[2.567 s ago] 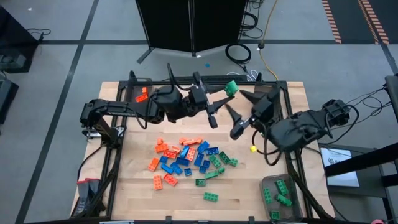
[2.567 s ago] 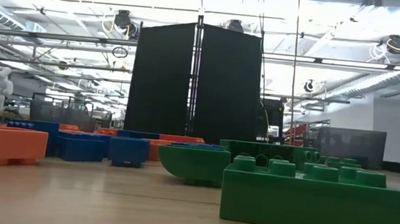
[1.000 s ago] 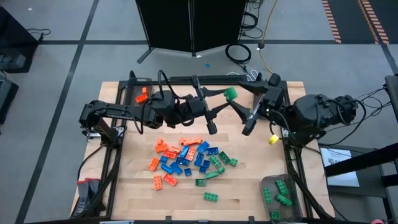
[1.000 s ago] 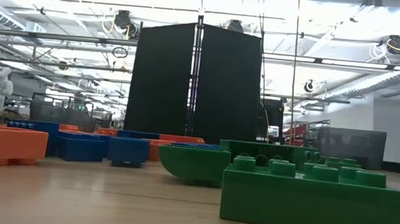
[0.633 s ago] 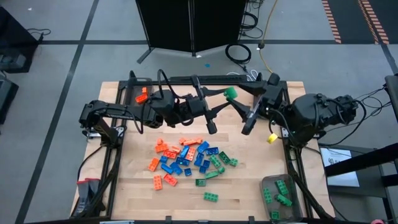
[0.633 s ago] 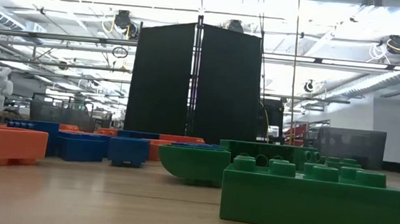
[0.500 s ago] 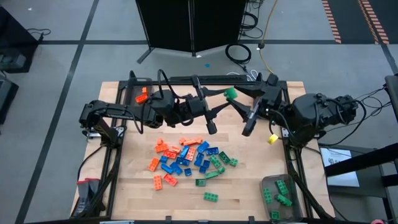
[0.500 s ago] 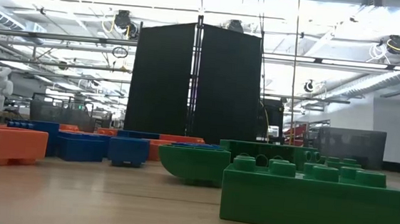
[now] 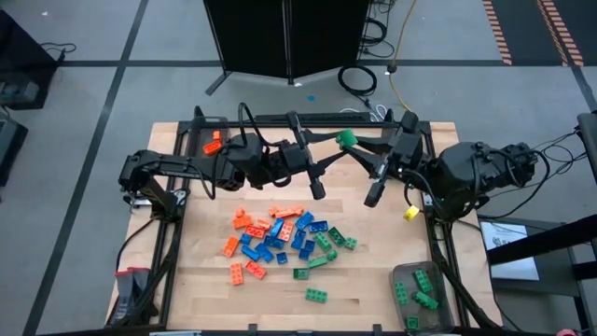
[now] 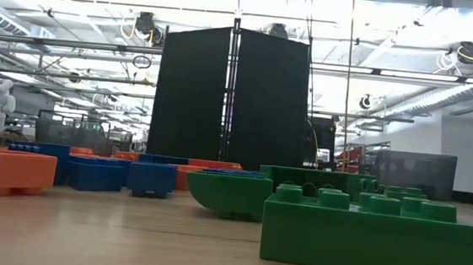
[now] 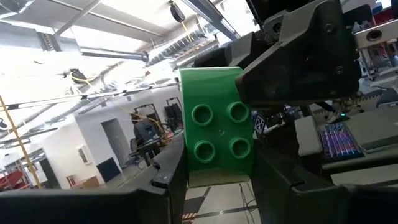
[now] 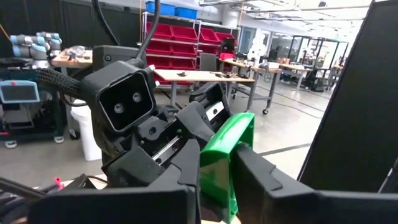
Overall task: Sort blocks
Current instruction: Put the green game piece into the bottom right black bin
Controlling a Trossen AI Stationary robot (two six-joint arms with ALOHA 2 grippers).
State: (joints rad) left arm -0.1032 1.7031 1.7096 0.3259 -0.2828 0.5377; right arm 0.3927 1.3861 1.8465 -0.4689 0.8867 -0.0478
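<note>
Blocks: loose pile of orange, blue and green bricks mid-table on the wooden table. One stray green brick lies nearer the front edge. Grey bin at the front right corner holds several green bricks. A couple of orange bricks sit in a bin at the far left corner, well apart from the pile.

Low view, near to far: big green brick closest, rounded green piece behind it, then blue bricks and an orange brick on the left.

Above the far half of the table, both arms meet on one green block, held in the air. Left gripper is clamped on it, narrow gap; left wrist view shows the four-stud face between its fingers. Right gripper is closed on the same block from the other side; right wrist view shows the block pinched between its fingers, with the left arm's wrist camera right behind.

Room: grey floor with tape lines, black partition past the far edge, coiled cable on the floor beside it. Red shelving and work tables farther back, bright ceiling lights.
</note>
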